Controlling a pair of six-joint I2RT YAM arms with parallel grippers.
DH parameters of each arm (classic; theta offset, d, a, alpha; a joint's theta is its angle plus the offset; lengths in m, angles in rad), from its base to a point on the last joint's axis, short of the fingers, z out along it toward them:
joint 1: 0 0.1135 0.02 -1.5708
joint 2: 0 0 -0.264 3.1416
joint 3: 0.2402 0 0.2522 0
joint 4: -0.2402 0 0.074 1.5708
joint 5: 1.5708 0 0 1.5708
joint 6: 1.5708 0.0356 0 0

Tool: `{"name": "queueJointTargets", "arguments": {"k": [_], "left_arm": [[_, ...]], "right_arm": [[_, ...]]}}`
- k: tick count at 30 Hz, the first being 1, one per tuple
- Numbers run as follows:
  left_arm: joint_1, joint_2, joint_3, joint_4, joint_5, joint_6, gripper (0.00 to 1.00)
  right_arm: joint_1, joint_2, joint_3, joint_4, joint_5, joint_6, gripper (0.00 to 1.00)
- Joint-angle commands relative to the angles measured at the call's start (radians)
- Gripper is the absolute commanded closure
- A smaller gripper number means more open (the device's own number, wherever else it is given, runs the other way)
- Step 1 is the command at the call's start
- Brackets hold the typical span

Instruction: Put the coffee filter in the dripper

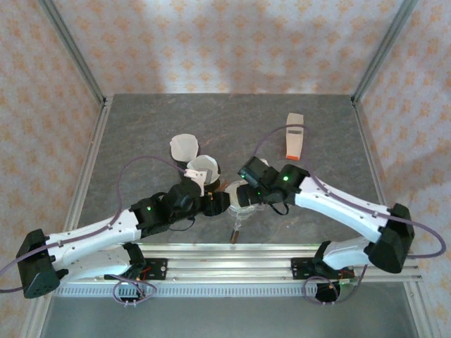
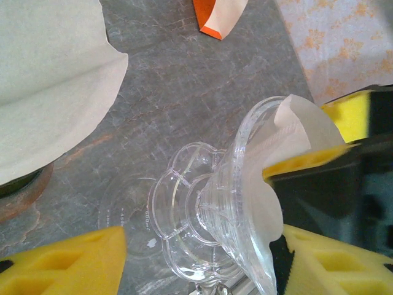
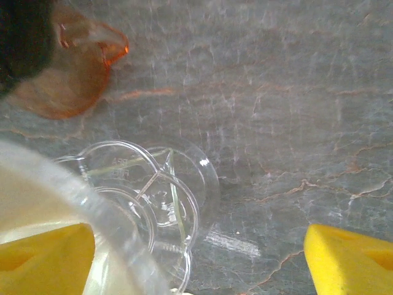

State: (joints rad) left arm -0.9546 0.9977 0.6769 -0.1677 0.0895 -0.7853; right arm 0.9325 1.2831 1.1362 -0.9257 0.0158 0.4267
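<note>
Standing roughly upright over the grey counter [image 2: 184,80], the clear plastic cone dripper [image 2: 209,215] turns its mouth up and its round foot down. The white paper coffee filter [image 2: 301,132] sits inside the cone, its edge past the rim. The right tool stands wide open, gripping nothing, one yellow pad [image 3: 43,258] inside the cone against the paper. The left tool is half open beside the dripper, not clamping it. The right arm is nearer; I judge it must press the filter along the cone's axis.
</note>
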Motion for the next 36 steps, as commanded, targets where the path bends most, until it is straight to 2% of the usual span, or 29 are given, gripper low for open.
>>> {"name": "queueJointTargets", "arguments": {"k": [1,10,21,24,30,36], "left_arm": [[0.005,0.009,-0.021,-0.007,-0.016,-0.002,0.37],[0.005,-0.002,-0.017,-0.006,-0.021,-0.001,0.35],[0.006,-0.082,-0.021,0.007,-0.031,0.000,0.16],[0.006,-0.105,-0.022,0.011,-0.033,-0.002,0.14],[0.024,-0.148,-0.004,-0.051,-0.063,0.006,0.17],[0.201,-0.300,0.004,-0.175,-0.048,0.021,0.30]], "right_arm": [[0.002,-0.093,0.032,-0.036,0.092,0.036,0.12],[0.002,-0.272,-0.043,-0.015,0.130,0.104,0.12],[0.002,-0.328,-0.064,-0.012,0.149,0.128,0.12],[0.001,-0.341,-0.067,-0.010,0.156,0.130,0.12],[0.002,-0.375,-0.077,-0.006,0.178,0.133,0.12],[0.001,-0.432,-0.125,0.025,0.195,0.144,0.12]]}}
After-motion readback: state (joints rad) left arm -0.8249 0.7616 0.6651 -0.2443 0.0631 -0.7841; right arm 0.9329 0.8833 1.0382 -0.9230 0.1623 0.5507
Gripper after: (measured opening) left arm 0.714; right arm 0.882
